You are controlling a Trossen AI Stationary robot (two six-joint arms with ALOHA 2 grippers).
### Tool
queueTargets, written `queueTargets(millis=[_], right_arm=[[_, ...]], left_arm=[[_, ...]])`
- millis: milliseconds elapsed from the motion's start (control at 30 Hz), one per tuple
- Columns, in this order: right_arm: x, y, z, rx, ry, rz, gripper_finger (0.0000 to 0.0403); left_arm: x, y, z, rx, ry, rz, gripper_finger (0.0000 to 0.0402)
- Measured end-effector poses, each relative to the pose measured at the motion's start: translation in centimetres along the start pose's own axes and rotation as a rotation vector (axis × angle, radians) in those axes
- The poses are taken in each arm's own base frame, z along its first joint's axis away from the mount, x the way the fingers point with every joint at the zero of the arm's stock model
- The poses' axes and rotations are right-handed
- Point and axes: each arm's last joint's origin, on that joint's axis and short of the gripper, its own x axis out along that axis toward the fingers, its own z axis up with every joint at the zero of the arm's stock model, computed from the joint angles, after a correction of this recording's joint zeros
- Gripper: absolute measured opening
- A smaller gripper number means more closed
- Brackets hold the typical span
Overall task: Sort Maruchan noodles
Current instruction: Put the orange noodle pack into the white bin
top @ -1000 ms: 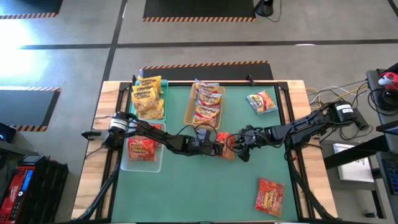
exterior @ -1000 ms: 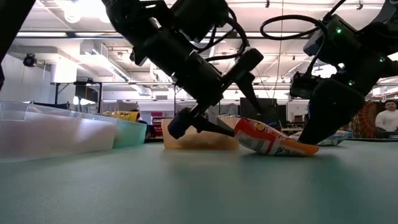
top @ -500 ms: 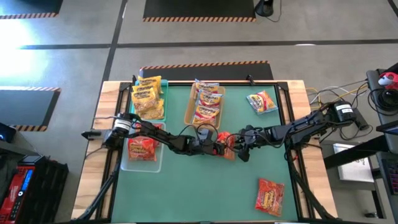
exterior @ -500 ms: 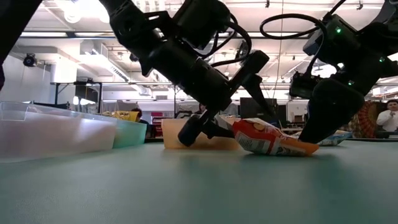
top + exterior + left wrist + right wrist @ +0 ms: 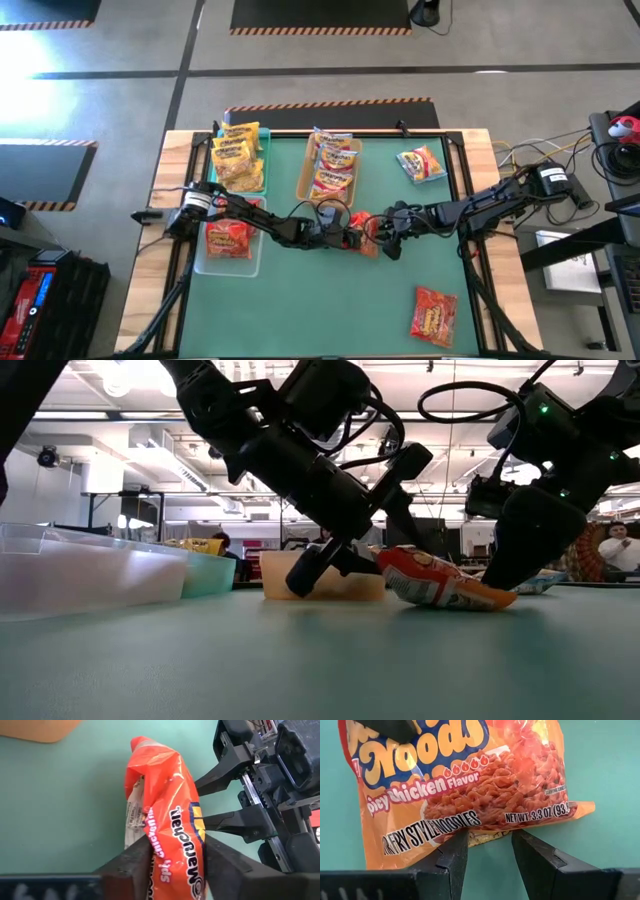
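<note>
One orange-and-red Maruchan packet [image 5: 363,231] [image 5: 440,585] lies mid-table between both grippers. My left gripper [image 5: 347,239] [image 5: 175,851] reaches in from the table's left and is shut on it. My right gripper [image 5: 385,239] [image 5: 487,847] comes from the table's right. It is open, with its fingers at either side of the packet's bottom edge [image 5: 487,836]. Yellow packets fill the teal tray [image 5: 240,157]. More packets sit in the tan tray [image 5: 330,167], and red ones lie in the clear tray [image 5: 230,240]. My left gripper pinches the packet's left end [image 5: 172,842] between its two fingers, one on each flat face. It comes slanting down from the table's left. The held end is raised, and the packet's right end [image 5: 492,600] rests on the table. My right gripper stands at the packet's right end; I cannot tell whether it touches.
Two loose packets lie on the mat, one at the far right [image 5: 422,163] and one near the right front edge [image 5: 433,312]. The three trays line the far-left part of the table. A person [image 5: 620,550] stands in the room behind. The near middle of the mat is bare.
My left gripper has slid toward the table's right, farther along the packet's left end. The packet has been nudged a little toward my right gripper, its left end staying raised. My right gripper has kept still.
</note>
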Motion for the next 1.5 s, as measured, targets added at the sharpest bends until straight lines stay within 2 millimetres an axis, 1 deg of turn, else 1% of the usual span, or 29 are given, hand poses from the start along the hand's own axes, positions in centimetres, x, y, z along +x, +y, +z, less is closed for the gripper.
queueTargets(millis=[167, 333, 467, 633, 900, 1133, 1233, 1367, 1500], right_arm=[[-0.1, 0.0, 0.0, 0.009, 0.006, 0.006, 0.0148], [-0.7, 0.1, 0.1, 0.054, 0.030, 0.056, 0.0148], [-1.4, 0.2, 0.0, 0.052, 0.064, 0.090, 0.0148], [-2.1, -0.2, -0.6, 0.037, 0.129, 0.061, 0.0148], [-2.3, -0.3, -0.9, 0.019, 0.164, 0.044, 0.0148], [-2.3, -0.3, -0.8, 0.019, 0.161, 0.045, 0.0148], [-2.2, -0.3, -0.8, 0.020, 0.159, 0.046, 0.0148], [-2.2, -0.3, -0.8, 0.019, 0.154, 0.041, 0.0148], [-2.2, -0.3, -0.8, 0.020, 0.144, 0.045, 0.0148]], left_arm=[[0.0, 0.0, 0.0, -0.002, 0.000, -0.001, 0.0082], [0.0, 0.0, 0.0, -0.011, 0.030, -0.007, 0.0045], [-0.2, -0.2, 0.0, 0.003, 0.070, -0.016, 0.0039], [-0.6, -0.4, 0.7, 0.054, 0.079, -0.005, 0.0039], [-2.6, -1.3, 3.6, 0.156, 0.081, 0.052, 0.0038], [-5.8, -2.1, 5.6, 0.300, 0.220, 0.100, 0.0038], [-7.7, -2.6, 6.5, 0.353, 0.257, 0.117, 0.0038], [-10.9, -2.7, 7.7, 0.428, 0.317, 0.183, 0.0038], [-15.1, -2.6, 9.0, 0.483, 0.375, 0.272, 0.0038]])
